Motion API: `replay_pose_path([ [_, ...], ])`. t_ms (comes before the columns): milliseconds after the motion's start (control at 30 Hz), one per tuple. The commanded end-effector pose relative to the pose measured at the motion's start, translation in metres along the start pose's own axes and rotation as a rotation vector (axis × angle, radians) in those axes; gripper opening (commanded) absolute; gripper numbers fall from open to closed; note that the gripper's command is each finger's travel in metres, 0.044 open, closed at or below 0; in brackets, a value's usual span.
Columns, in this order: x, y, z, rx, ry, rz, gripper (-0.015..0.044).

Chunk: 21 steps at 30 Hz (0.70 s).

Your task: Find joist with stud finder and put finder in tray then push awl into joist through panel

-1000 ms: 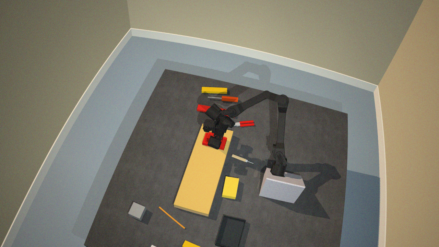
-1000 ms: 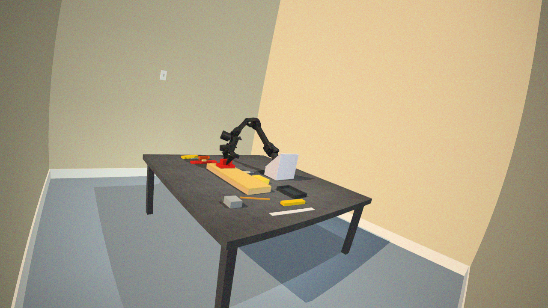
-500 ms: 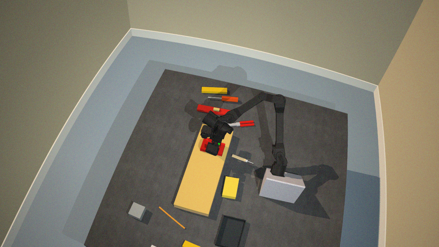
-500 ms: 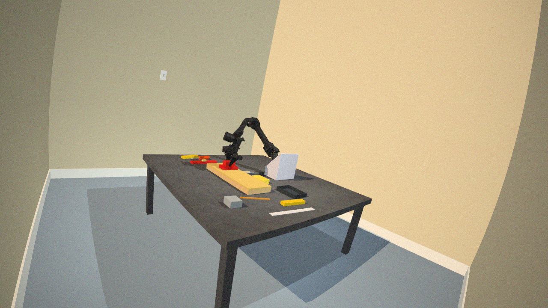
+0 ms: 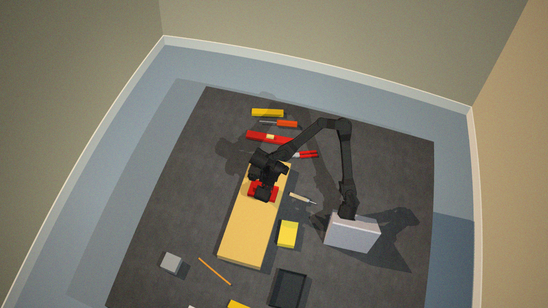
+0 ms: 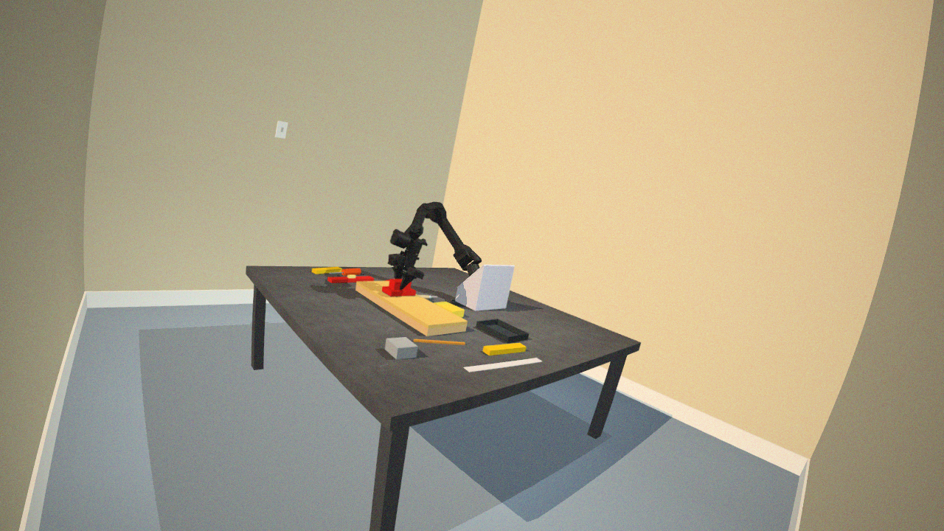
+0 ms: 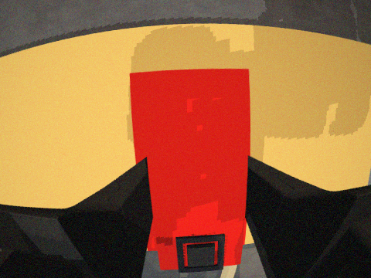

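Note:
My gripper (image 5: pixel 263 193) (image 6: pixel 403 278) (image 7: pixel 193 158) is shut on the red stud finder (image 5: pixel 251 190) (image 6: pixel 397 288) (image 7: pixel 190 123). It holds the stud finder flat on the tan floor panel (image 5: pixel 245 237) (image 6: pixel 428 318) (image 7: pixel 52 134), near the panel's far end. The small square indicator (image 7: pixel 201 255) on the stud finder is dark. The awl (image 5: pixel 302 197), with a pale handle and a thin metal tip, lies on the table just right of the panel. The dark tray (image 5: pixel 287 288) (image 6: pixel 501 328) stands near the table's front edge, beyond the panel's near end.
A yellow block (image 5: pixel 287 233) lies beside the panel's right edge. The arm's grey base box (image 5: pixel 351 232) stands to the right. A red level (image 5: pixel 268 136), a screwdriver (image 5: pixel 281 122), a yellow bar (image 5: pixel 266 112) and red pliers (image 5: pixel 308 154) lie behind the panel. A grey cube (image 5: pixel 171 262) and a pencil (image 5: pixel 214 271) lie in front.

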State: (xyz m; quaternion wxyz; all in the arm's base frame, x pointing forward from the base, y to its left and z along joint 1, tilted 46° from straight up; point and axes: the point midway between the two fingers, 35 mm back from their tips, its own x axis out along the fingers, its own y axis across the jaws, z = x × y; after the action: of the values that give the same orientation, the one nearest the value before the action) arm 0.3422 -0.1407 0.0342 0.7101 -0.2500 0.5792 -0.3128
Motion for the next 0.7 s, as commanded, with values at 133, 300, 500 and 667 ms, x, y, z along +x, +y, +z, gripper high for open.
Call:
replay_pose_path([
  [133,0.0,0.022,0.0,0.001,0.0,0.001,0.0],
  [300,0.0,0.035,0.0,0.001,0.0,0.001,0.0],
  [500,0.0,0.051,0.0,0.001,0.0,0.002,0.0],
  [667,0.0,0.065,0.0,0.002,-0.001,0.003,0.0],
])
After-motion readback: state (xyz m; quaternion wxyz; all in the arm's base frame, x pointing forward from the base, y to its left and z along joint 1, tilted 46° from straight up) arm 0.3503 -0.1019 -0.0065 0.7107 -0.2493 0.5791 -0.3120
